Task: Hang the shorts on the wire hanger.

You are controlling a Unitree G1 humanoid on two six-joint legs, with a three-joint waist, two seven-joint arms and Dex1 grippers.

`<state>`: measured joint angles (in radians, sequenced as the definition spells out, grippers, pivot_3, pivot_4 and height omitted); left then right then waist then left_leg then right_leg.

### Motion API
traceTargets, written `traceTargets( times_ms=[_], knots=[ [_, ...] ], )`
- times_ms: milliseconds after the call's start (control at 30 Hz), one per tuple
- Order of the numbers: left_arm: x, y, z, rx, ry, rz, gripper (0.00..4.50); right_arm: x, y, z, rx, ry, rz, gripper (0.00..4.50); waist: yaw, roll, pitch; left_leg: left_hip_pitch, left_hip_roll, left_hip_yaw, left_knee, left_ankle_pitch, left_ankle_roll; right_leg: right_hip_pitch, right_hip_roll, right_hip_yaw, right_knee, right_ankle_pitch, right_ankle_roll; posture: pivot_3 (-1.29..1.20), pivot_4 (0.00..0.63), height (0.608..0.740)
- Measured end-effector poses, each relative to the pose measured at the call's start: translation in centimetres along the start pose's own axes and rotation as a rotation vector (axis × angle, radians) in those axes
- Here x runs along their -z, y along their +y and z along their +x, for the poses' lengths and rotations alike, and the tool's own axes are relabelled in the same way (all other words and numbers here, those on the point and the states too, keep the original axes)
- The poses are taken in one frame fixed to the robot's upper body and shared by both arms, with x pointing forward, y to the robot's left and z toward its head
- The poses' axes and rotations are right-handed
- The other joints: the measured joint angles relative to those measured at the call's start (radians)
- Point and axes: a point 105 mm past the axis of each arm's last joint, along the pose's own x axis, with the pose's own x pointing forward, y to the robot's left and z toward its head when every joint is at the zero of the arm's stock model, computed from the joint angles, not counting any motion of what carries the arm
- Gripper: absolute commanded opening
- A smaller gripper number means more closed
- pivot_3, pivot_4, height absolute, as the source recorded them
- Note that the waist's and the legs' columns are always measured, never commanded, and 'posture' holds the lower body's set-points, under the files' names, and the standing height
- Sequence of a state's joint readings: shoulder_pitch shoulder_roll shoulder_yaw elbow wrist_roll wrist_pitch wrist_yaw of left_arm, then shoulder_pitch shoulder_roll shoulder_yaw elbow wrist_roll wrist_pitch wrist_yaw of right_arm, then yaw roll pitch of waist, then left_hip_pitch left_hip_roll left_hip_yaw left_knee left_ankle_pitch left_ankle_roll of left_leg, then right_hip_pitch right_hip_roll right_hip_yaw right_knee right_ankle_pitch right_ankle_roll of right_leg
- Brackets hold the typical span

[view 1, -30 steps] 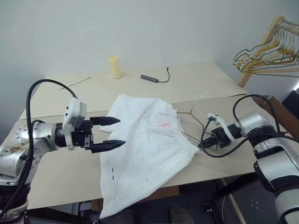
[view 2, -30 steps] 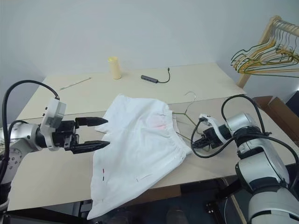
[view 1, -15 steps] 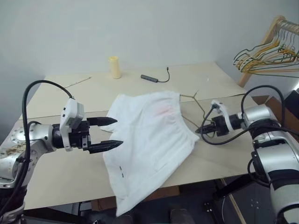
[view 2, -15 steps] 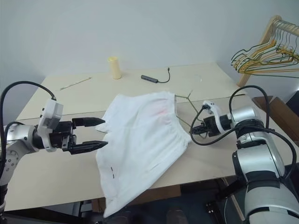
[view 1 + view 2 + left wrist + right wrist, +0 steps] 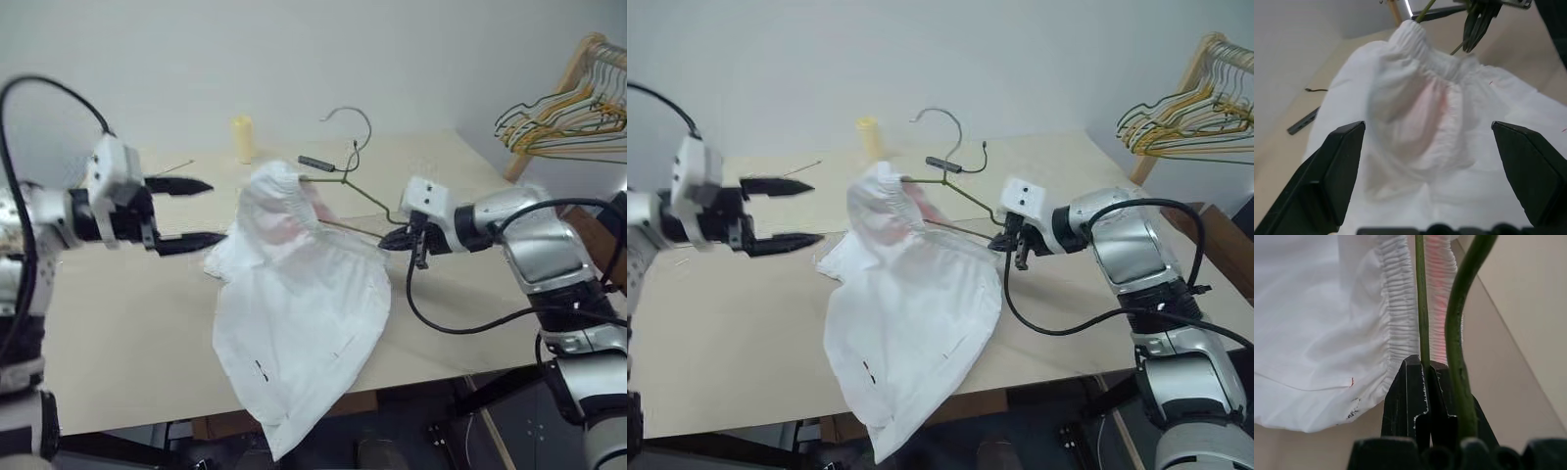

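behind the pale tabletop (image 5: 118,343) i see a bare wall. my right end effector (image 5: 394,239) is clamped on the wire hanger (image 5: 355,181), holding it raised over the tabletop's middle. the shorts (image 5: 299,313) hang from it, waistband bunched on one shoulder, hem draping past the near edge. my left end effector (image 5: 186,213) hovers beside them, fingers wide apart.

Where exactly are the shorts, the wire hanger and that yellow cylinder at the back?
shorts (image 5: 304,313), left eye view, middle of the hanging cloth.
wire hanger (image 5: 361,119), left eye view, its curved hook.
yellow cylinder (image 5: 242,139), left eye view, its side.
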<state>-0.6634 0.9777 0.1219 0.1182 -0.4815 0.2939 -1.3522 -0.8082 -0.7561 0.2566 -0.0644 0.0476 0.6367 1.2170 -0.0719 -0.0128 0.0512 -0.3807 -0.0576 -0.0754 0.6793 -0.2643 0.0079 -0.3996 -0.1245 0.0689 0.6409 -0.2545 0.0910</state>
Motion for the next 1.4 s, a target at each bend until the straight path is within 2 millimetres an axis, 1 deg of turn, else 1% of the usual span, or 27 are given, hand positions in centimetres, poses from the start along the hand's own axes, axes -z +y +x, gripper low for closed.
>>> traceTargets(
  times_ms=[67,133,233,367,433,567,667,733,833,1033,1067,1200,1300,1400],
  knots=[
    [-0.1,0.7,0.0,0.023,0.018,0.054,4.49,-0.6,0.7,0.1,-0.011,-0.002,-0.056,0.0,0.003,-0.001,-0.001,-0.004,0.0,0.0,0.001,0.001,-0.001,-0.004,0.0,0.0,0.001,0.0,0.0,-0.07,0.0,0.74],
    [0.1,0.9,0.7,0.069,0.032,0.084,4.49,-0.8,1.3,0.4,-0.022,0.007,-0.098,0.0,0.003,-0.001,-0.001,-0.005,0.0,0.0,0.001,0.001,-0.001,-0.004,0.0,0.0,0.002,0.0,0.0,-0.08,0.0,0.74],
    [0.5,0.7,1.9,0.15,0.056,0.12,4.49,-0.7,1.7,0.7,-0.025,0.031,-0.134,0.0,0.0,-0.002,-0.001,-0.005,0.0,0.0,0.002,0.001,-0.001,-0.004,0.0,-0.001,0.002,0.0,0.0,-0.09,0.0,0.74],
    [0.9,0.0,3.0,0.277,0.097,0.152,4.49,-0.7,1.9,0.8,-0.028,0.047,-0.156,0.0,-0.013,-0.002,-0.001,-0.005,0.0,0.0,0.001,0.001,-0.001,-0.005,0.0,0.0,0.003,0.0,0.0,-0.1,0.0,0.74],
    [1.8,-0.6,3.7,0.331,0.129,0.15,4.49,-0.8,2.1,0.7,-0.033,0.048,-0.171,0.0,-0.023,-0.002,-0.001,-0.005,0.0,0.0,0.002,0.001,-0.001,-0.004,0.0,0.0,0.003,0.0,0.0,-0.11,0.0,0.74],
    [4.3,-1.7,5.4,0.425,0.229,0.186,4.49,-1.0,2.4,0.6,-0.044,0.053,-0.189,0.0,-0.035,-0.002,-0.001,-0.005,0.0,0.0,0.003,0.001,-0.001,-0.004,0.0,0.0,0.004,0.0,0.0,-0.11,0.0,0.74],
    [5.8,-1.8,6.0,0.445,0.288,0.222,3.87,-1.0,2.5,0.5,-0.05,0.058,-0.192,0.0,-0.045,-0.002,-0.001,-0.005,0.0,0.0,0.003,0.001,0.0,-0.004,0.001,0.0,0.004,0.0,0.0,-0.12,0.0,0.74],
    [6.2,-1.8,6.6,0.441,0.29,0.231,3.27,-1.1,2.7,0.5,-0.053,0.057,-0.193,0.0,-0.052,-0.002,-0.001,-0.006,0.0,0.0,0.003,0.001,0.0,-0.004,0.001,0.0,0.004,0.0,0.0,-0.13,0.0,0.74],
    [6.3,-2.0,7.5,0.442,0.267,0.239,2.26,-1.1,2.7,0.5,-0.053,0.06,-0.185,0.0,-0.059,-0.002,-0.001,-0.006,0.0,0.0,0.003,0.001,0.0,-0.005,0.001,0.0,0.004,0.0,0.0,-0.13,0.0,0.74],
    [6.2,-1.8,7.7,0.418,0.26,0.242,0.22,-1.0,2.8,0.5,-0.049,0.073,-0.152,0.0,-0.078,-0.002,-0.001,-0.006,0.0,-0.001,0.004,0.001,0.0,-0.005,0.0,0.0,0.005,0.0,0.0,-0.13,0.0,0.74],
    [6.1,-1.6,7.7,0.405,0.257,0.24,0.06,-1.0,2.9,0.5,-0.055,0.073,-0.149,0.0,-0.08,-0.002,-0.001,-0.006,0.0,-0.001,0.004,0.001,0.0,-0.005,0.0,0.0,0.005,0.0,0.0,-0.12,0.0,0.74],
    [6.0,-1.4,7.6,0.391,0.253,0.221,0.06,-1.1,3.2,0.6,-0.067,0.073,-0.133,0.0,-0.087,-0.002,-0.001,-0.006,0.001,-0.001,0.004,0.001,0.0,-0.005,0.0,0.0,0.006,0.0,0.0,-0.12,0.0,0.74],
    [6.1,-1.3,7.5,0.374,0.255,0.179,0.0,-1.2,3.3,0.6,-0.074,0.066,-0.139,0.8,-0.087,-0.002,-0.001,-0.006,0.001,-0.001,0.004,0.001,0.0,-0.005,0.0,0.0,0.006,0.0,0.0,-0.13,0.0,0.74],
    [5.9,-1.1,7.5,0.36,0.238,0.12,0.0,-1.3,3.3,0.3,-0.07,0.056,-0.153,1.8,-0.087,-0.002,-0.001,-0.006,0.001,-0.001,0.005,0.001,0.0,-0.005,0.0,0.0,0.006,0.0,0.0,-0.13,0.0,0.74]
  ],
)
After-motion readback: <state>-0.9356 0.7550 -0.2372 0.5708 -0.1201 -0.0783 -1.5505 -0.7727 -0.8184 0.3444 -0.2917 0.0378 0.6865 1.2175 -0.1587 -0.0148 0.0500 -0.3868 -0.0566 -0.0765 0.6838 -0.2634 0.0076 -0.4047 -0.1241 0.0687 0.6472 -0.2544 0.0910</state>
